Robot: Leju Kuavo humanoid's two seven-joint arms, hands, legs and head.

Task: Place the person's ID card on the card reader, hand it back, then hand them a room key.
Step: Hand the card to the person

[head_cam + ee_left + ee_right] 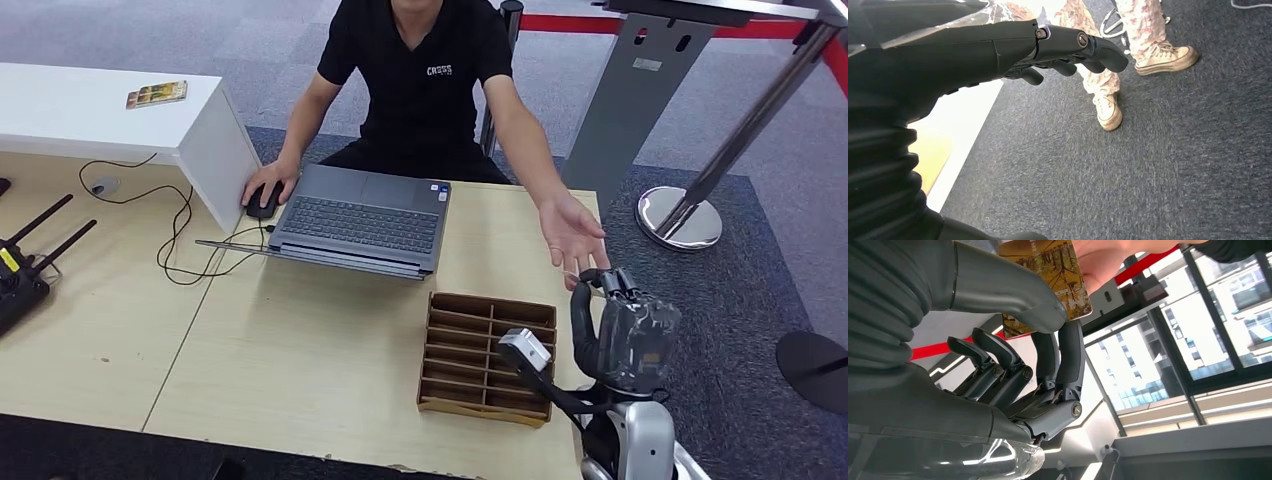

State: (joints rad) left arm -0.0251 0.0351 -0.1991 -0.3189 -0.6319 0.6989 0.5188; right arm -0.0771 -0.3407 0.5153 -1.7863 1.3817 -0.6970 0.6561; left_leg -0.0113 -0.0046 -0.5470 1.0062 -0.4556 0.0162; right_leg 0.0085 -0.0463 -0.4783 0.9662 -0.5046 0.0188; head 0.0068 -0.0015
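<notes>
Right wrist view?
— My right hand [1013, 365] pinches the card [1048, 280], off the table's [300, 350] right edge, by the person's hand [572, 232].
— How do I pass it well?
— Hold steady; let go when they grip. My left hand [998, 50] hangs loose, holding nothing.

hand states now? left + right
Left hand: holds nothing, fingers loosely extended, hanging over the carpet.
Right hand: pinches a card between thumb and fingers, at the person's open hand.

A reception-style desk [300, 340]: laptop [362, 220], card organiser [485, 358], barrier post [680, 215] on grey carpet [760, 270].
</notes>
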